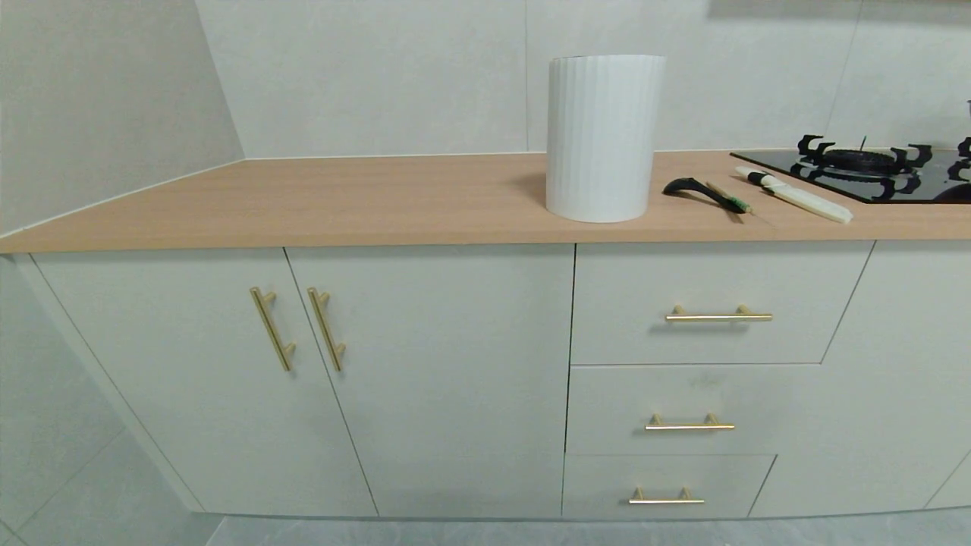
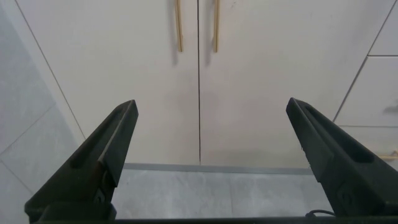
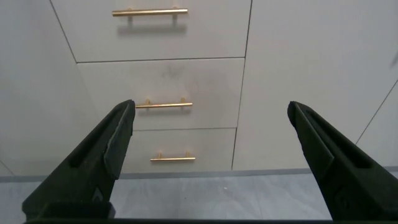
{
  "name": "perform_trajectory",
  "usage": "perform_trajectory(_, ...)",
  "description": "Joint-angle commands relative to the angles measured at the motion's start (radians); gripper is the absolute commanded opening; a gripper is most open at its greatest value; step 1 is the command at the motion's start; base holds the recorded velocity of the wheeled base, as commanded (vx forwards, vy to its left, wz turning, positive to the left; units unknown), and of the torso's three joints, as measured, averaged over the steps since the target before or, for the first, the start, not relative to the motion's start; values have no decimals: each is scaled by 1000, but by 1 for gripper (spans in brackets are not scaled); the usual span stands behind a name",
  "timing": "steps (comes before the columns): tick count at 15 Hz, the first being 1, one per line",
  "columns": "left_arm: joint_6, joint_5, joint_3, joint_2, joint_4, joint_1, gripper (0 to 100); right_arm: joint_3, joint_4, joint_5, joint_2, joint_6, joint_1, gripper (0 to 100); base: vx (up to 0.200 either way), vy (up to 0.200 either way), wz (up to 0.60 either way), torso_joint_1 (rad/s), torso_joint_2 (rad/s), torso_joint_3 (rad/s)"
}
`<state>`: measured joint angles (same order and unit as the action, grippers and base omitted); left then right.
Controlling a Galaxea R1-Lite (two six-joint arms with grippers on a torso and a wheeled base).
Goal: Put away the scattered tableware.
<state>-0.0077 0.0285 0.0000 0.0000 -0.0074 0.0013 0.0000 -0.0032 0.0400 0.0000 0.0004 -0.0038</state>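
Left gripper (image 2: pixel 209 104) and right gripper (image 3: pixel 209 105) hang spread wide before the cabinet front (image 1: pixel 455 364), so either should rise well above itself to meet the black ladle (image 1: pixel 694 189) on the tabletop (image 1: pixel 341 197) squarely.

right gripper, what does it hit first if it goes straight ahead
Probably the middle drawer front, beside its gold handle; nothing lies between the open right gripper and it, though depth is unclear.

My left gripper (image 2: pixel 211 107) is spread wide, its two dark fingers (image 2: pixel 106 155) standing well apart, tips tapering forward. My right gripper (image 3: pixel 211 106) is posed the same way, its wedge-shaped fingers (image 3: pixel 323 155) splayed just as far. I hold both wrists low, aimed forward and about level.
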Motion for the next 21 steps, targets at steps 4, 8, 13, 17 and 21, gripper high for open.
perform_trajectory(4, 0, 1, 0, 0, 0, 0, 100, -3, -6, 4, 2, -2, -1, 100, 0, 0, 0, 0, 0, 0)
perform_trajectory(8, 0, 1, 0, 0, 0, 0, 100, -109, 37, -63, 43, 35, 13, 100, 0, 0, 0, 0, 0, 0)
perform_trajectory(13, 0, 1, 0, 0, 0, 0, 100, -195, 48, -163, 313, 3, 44, 100, 0, 0, 0, 0, 0, 0)
perform_trajectory(17, 0, 1, 0, 0, 0, 0, 100, -380, 43, -223, 752, 1, 77, 100, 0, 0, 0, 0, 0, 0)
perform_trajectory(21, 0, 1, 0, 0, 0, 0, 100, -472, -97, -223, 1195, 1, 114, 100, 0, 0, 0, 0, 0, 0)
